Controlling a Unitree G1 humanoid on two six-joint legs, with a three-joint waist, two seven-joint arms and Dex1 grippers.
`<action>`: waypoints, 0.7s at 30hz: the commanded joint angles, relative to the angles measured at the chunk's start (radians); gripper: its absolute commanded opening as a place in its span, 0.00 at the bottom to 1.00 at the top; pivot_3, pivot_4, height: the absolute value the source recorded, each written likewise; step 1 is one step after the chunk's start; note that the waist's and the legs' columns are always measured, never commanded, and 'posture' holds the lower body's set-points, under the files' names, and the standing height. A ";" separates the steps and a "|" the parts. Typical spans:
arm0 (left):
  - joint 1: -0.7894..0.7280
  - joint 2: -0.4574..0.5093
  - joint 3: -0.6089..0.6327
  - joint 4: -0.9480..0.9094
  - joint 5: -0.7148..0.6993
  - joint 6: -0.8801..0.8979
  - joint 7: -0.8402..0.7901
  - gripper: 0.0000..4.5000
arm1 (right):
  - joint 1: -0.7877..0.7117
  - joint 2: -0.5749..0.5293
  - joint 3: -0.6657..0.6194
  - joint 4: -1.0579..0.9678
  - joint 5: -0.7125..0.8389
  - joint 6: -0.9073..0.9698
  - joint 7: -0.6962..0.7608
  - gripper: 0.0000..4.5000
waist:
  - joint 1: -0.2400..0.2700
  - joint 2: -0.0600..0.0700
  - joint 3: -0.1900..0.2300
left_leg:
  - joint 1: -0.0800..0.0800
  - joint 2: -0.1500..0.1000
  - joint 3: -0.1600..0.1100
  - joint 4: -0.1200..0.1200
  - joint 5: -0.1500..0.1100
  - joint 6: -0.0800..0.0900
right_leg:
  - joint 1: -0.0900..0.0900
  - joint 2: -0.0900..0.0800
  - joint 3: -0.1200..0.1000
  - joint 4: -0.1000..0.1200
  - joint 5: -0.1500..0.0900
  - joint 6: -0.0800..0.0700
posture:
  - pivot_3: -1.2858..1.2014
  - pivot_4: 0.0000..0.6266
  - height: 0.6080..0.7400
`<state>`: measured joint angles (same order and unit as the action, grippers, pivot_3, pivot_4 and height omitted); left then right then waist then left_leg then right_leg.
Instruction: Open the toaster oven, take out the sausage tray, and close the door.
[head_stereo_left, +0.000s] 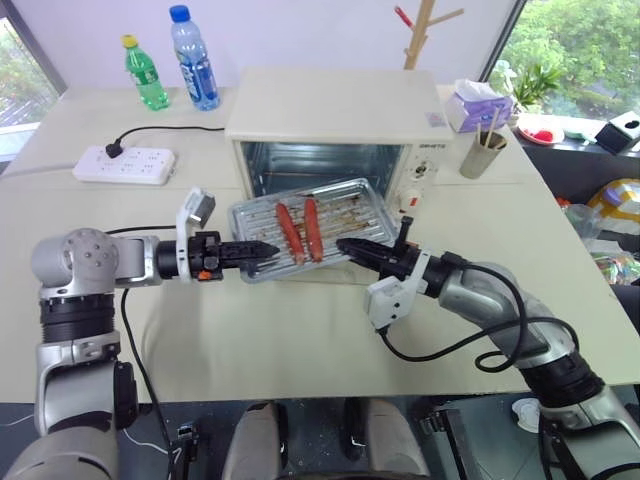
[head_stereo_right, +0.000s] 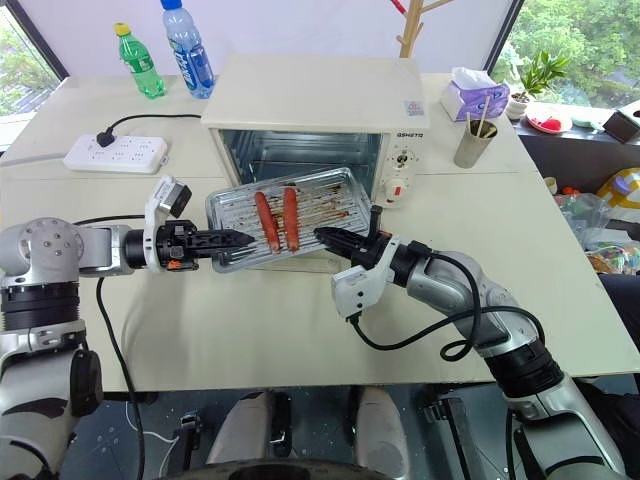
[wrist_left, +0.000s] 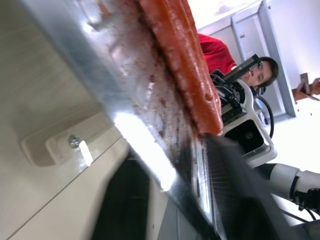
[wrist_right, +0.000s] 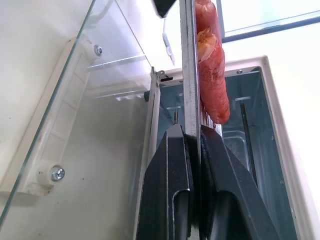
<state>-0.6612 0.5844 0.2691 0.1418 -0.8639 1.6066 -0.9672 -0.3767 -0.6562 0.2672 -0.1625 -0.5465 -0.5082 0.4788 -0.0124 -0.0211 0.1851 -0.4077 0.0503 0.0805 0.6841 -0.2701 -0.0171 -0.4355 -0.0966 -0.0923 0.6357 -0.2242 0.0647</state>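
Both arms are silver-grey metal with rounded joint housings, each ending in a black gripper behind a white wrist block. Black cables loop along them. An orange spot, perhaps a button, marks the left gripper (head_stereo_left: 262, 248).

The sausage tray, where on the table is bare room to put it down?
Bare table lies below both arms, in front of the open door. Also free: between power strip and left pincer. Crowded: beside the toaster oven, by cup and tissues.

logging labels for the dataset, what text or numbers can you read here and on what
Toaster oven: small print above the control panel knobs, too blurred to read.
Sticker on the oven top: unreadable.
Green bottle and blue bottle: labels too small to read.
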 joint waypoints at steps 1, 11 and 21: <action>-0.019 0.000 0.031 0.014 -0.052 0.008 0.035 0.00 | -0.013 0.008 -0.025 -0.037 0.023 -0.006 -0.012 0.00 | 0.000 0.000 0.000 | 0.000 0.000 0.000 0.000 0.000 0.000 | 0.000 0.000 0.000 0.000 0.000 0.000 | 0.52 0.24 0.87; 0.019 -0.005 0.034 0.073 -0.184 0.008 0.176 0.00 | 0.026 -0.020 -0.042 -0.055 0.044 0.009 0.024 0.08 | 0.000 0.000 0.000 | 0.000 0.000 0.000 0.000 0.000 0.000 | 0.000 0.000 0.000 0.000 0.000 0.000 | 0.52 0.24 0.87; 0.121 -0.004 0.157 0.098 -0.410 0.008 0.398 0.00 | 0.118 -0.103 -0.073 -0.122 0.149 0.042 0.129 0.68 | 0.001 0.000 -0.001 | 0.001 0.000 -0.002 0.000 0.000 0.000 | 0.001 -0.001 0.000 0.000 0.000 0.000 | 0.52 0.24 0.87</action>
<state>-0.5417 0.5704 0.3666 0.2452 -1.1959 1.6072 -0.6002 -0.2653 -0.7435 0.2373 -0.2291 -0.4638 -0.4816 0.5790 -0.0117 -0.0216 0.1845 -0.4066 0.0504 0.0787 0.6840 -0.2701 -0.0172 -0.4343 -0.0972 -0.0923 0.6357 -0.2242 0.0646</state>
